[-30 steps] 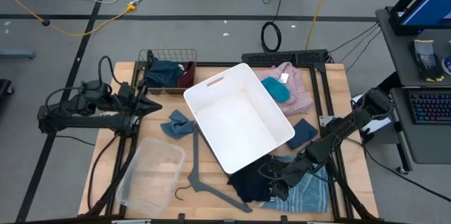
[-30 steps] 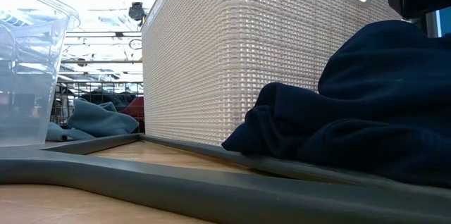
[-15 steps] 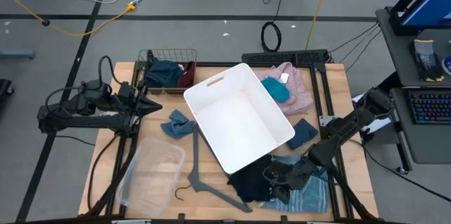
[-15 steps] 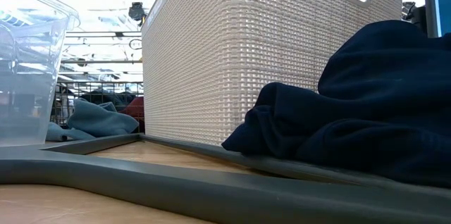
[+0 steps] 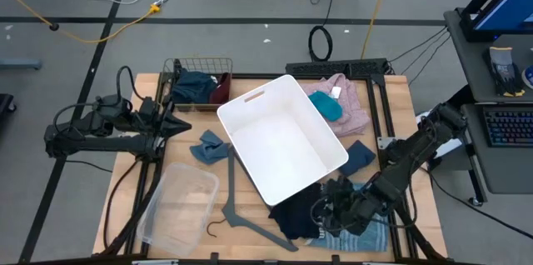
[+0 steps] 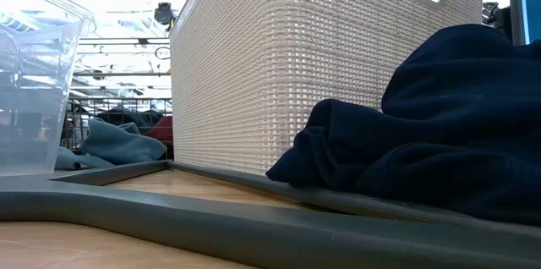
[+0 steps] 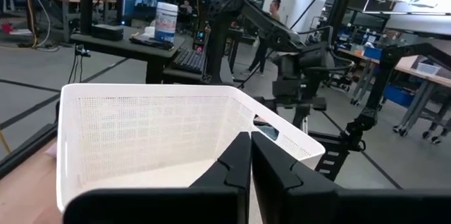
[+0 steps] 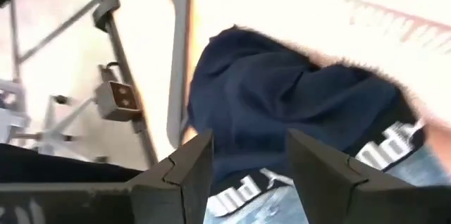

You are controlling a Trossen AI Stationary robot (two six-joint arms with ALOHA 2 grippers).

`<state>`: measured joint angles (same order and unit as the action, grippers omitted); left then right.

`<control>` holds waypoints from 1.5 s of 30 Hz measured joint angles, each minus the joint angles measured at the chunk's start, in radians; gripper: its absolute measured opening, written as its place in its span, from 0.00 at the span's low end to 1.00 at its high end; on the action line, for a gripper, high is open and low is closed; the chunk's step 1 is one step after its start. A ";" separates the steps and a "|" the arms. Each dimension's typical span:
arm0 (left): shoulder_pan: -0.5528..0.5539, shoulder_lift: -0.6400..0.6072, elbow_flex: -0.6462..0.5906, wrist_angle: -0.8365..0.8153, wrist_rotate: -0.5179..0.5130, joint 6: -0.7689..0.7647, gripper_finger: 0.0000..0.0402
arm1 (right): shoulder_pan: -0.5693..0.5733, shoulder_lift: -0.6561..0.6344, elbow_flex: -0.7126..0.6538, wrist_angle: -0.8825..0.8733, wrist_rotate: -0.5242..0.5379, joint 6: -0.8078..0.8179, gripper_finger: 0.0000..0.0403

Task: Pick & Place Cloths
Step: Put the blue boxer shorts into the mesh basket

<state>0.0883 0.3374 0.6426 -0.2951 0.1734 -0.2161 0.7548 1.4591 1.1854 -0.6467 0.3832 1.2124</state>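
Navy cloth [image 5: 296, 212]: a dark, rumpled heap on the desk's [image 5: 191, 232] near edge, touching the white bin's [image 5: 283, 136] near corner and lying partly on the striped shirt [image 5: 366, 233]. In the low view it shows as soft, thick folds.
Step in hand: judged to be the reach for this cloth; it has not been gripped yet.
Right end effector [image 8: 243, 155]: hangs over the navy cloth, fingers spread, nothing between them.
Next move: likely to lower, pinch a raised fold and lift clear without dragging the shirt.
Other cloths: pink fleece [image 5: 350, 102] with a teal piece [image 5: 327, 108] beyond the bin; blue pieces left and right of it; more in the wire basket [image 5: 196, 69].
Left end effector [image 7: 249, 155]: waits at the desk's left side, fingers pressed together, empty.
Also present: grey hanger [image 5: 241, 219], clear tub [image 5: 177, 202].
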 joint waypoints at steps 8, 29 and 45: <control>0.000 0.000 0.000 0.000 0.000 -0.001 0.02 | -0.023 0.001 0.000 -0.143 -0.021 -0.032 0.42; 0.000 0.000 0.000 0.000 -0.043 0.001 0.01 | -0.055 0.078 -0.002 -0.129 -0.072 -0.147 0.42; 0.000 0.000 0.000 0.000 -0.043 0.003 0.02 | -0.055 0.078 -0.002 -0.088 -0.104 -0.184 0.42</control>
<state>0.0881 0.3378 0.6426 -0.2951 0.1300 -0.2127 0.6998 1.5368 1.1839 -0.7349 0.2793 1.0280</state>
